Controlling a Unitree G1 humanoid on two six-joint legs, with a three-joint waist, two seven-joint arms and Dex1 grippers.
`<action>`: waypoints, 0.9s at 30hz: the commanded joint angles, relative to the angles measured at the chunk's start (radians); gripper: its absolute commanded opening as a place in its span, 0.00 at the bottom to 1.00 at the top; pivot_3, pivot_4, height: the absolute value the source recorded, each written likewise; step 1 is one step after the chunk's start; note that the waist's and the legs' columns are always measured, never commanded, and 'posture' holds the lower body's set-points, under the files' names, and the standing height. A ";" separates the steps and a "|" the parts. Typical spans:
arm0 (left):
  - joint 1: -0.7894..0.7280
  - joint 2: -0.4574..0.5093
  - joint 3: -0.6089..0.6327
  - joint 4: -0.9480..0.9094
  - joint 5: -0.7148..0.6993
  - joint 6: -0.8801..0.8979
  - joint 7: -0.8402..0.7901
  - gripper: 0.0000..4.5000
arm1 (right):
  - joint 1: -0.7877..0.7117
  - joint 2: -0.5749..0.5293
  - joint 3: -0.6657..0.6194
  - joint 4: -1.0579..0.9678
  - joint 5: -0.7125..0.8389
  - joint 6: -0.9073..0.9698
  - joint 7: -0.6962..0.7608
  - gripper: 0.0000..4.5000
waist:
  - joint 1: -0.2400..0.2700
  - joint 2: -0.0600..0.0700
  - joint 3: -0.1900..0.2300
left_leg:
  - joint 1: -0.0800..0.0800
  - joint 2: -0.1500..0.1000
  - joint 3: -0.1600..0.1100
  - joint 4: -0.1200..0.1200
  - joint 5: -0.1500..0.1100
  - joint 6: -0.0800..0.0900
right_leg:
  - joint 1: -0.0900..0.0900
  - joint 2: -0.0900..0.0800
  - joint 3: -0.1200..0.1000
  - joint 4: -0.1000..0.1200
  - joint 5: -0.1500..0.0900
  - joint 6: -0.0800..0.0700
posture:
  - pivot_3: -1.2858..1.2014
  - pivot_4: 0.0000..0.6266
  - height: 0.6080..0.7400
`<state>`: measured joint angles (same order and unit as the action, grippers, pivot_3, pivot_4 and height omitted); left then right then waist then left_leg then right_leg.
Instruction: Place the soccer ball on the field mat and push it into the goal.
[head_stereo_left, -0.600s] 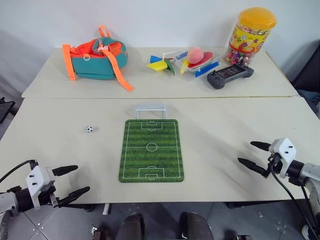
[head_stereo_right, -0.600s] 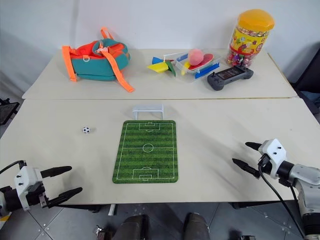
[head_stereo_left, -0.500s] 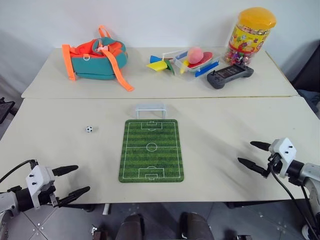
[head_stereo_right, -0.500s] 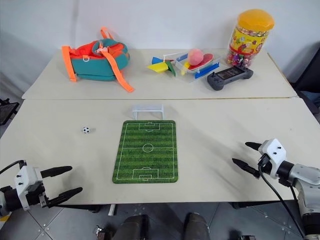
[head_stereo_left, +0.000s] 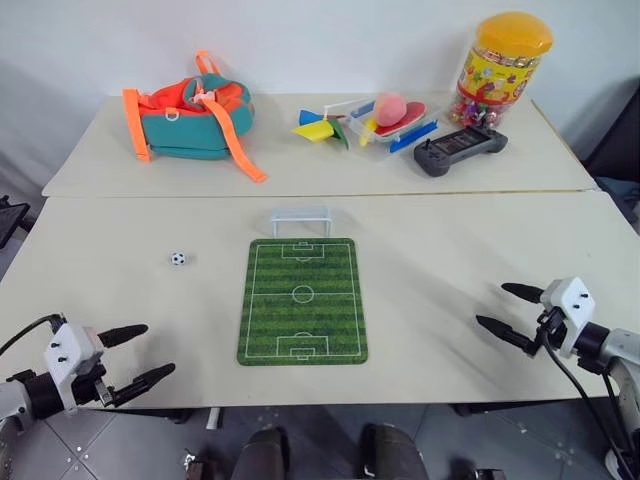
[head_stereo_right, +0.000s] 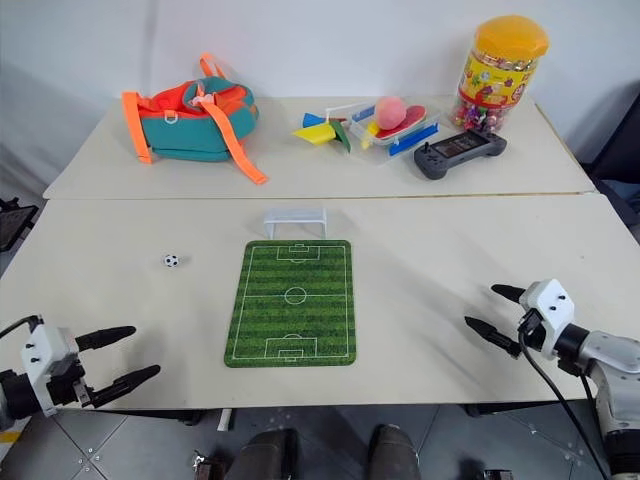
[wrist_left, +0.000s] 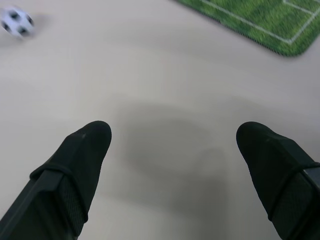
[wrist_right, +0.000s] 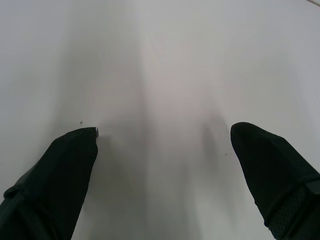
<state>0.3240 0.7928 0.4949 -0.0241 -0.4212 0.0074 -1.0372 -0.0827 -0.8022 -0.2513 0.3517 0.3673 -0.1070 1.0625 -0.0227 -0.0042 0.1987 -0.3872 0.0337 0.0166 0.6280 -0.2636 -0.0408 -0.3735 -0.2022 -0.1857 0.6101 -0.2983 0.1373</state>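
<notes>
Pale benches fill your view: the near bench (head_stereo_left: 450, 250) carries the task's things, and a second bench (head_stereo_left: 300, 165) stands behind it, against the wall, with a thin seam between them. On the near bench you have much free surface. To the left of the field mat (head_stereo_left: 303, 300) only the soccer ball (head_stereo_left: 178, 258) lies there, and to the right of the mat the surface is bare up to the right edge.

The field mat lies flat in the middle of the near bench, with its near short edge close to the front edge of the bench. The goal (head_stereo_left: 301, 220) stands just beyond the far short edge of the mat, near the seam.

The soccer ball rests on the bare bench, left of the mat and well apart from it, about level with the far part of the mat.

Your left gripper (head_stereo_left: 137, 353) hangs at the front left corner of the bench, fingers spread wide and holding nothing. The ball lies farther from you than this gripper and a little to the right of it, with clear surface between them. In the left wrist view you see the ball (wrist_left: 16, 22) and one corner of the mat (wrist_left: 260, 22).

Your right gripper (head_stereo_left: 500, 311) hovers over the front right part of the bench, also spread wide and empty, well apart from the mat.

On the far bench you see a backpack (head_stereo_left: 190, 115), a tray of toys (head_stereo_left: 385, 125), a game controller (head_stereo_left: 460, 151) and a candy jar (head_stereo_left: 503, 65).
</notes>
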 joint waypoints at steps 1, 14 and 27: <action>-0.023 -0.002 0.021 -0.037 -0.019 0.027 0.030 1.00 | -0.002 0.014 -0.041 -0.050 0.065 -0.020 0.055 1.00 | 0.000 0.000 0.000 | 0.000 0.000 0.000 0.000 0.000 0.000 | 0.000 0.000 0.000 0.000 0.000 0.000 | 0.52 0.24 1.00; -0.361 -0.062 -0.027 0.096 0.028 0.164 0.331 1.00 | 0.022 0.016 -0.090 -0.160 0.232 0.058 0.247 1.00 | 0.020 0.001 0.001 | 0.001 0.000 0.003 0.001 0.001 -0.002 | -0.001 0.000 0.003 0.001 0.001 0.001 | 0.52 0.24 1.00; -0.737 -0.132 -0.237 0.538 0.139 0.064 0.267 1.00 | 0.041 0.002 -0.099 -0.213 0.210 0.122 0.236 1.00 | 0.023 0.000 0.001 | 0.000 0.000 0.007 0.002 0.001 -0.001 | -0.001 0.001 0.006 0.001 0.005 0.005 | 0.52 0.24 1.00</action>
<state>-0.3992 0.6586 0.2660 0.4887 -0.2901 0.0972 -0.7404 -0.0498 -0.7784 -0.3210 0.1672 0.5722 0.0097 1.2995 0.0008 -0.0040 0.1994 -0.3870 0.0336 0.0245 0.6299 -0.2629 -0.0421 -0.3748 -0.2009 -0.1784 0.6107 -0.2929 0.1428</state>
